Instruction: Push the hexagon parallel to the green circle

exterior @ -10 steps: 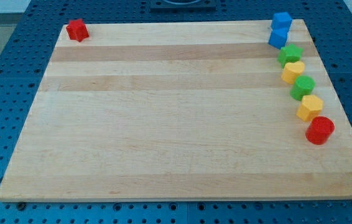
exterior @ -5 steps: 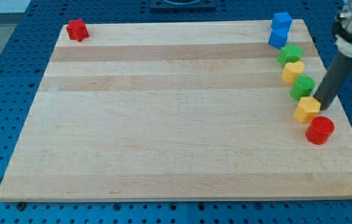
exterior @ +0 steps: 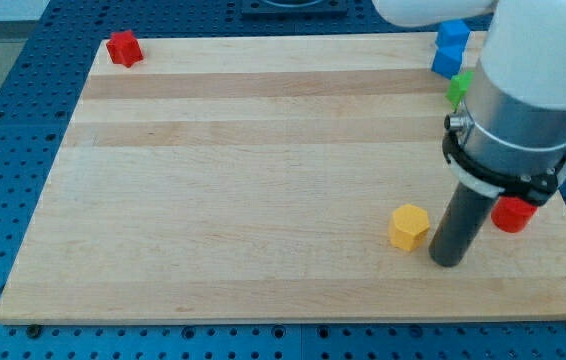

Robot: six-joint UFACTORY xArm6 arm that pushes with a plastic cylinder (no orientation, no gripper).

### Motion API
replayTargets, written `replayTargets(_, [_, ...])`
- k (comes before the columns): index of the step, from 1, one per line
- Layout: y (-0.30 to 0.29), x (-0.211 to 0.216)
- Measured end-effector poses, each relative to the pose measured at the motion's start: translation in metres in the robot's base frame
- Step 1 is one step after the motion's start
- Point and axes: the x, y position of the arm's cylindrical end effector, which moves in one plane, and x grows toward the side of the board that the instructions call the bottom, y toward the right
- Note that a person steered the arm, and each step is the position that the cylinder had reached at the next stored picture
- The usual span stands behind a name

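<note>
Yellow hexagon [exterior: 409, 227] sits just left of my tip [exterior: 447, 262]; no gripper fitted. Push underway; green circle hidden, alignment unverifiable.

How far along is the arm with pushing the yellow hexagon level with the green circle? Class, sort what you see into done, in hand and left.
Done: the yellow hexagon lies out on the open board, apart from the blocks at the view's right edge.
In hand: my tip sits just to the hexagon's right, slightly lower, close beside it.
Left: the green circle is hidden behind the arm; only a sliver of a green block shows, so alignment cannot be confirmed.
</note>
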Motion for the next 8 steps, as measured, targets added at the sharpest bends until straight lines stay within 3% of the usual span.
replayTargets(1, [-0.033, -0.007])
replayTargets(3, [-0.076, -0.085])
replayTargets(5, [-0.055, -0.032])
replayTargets(8, [-0.041, -0.102])
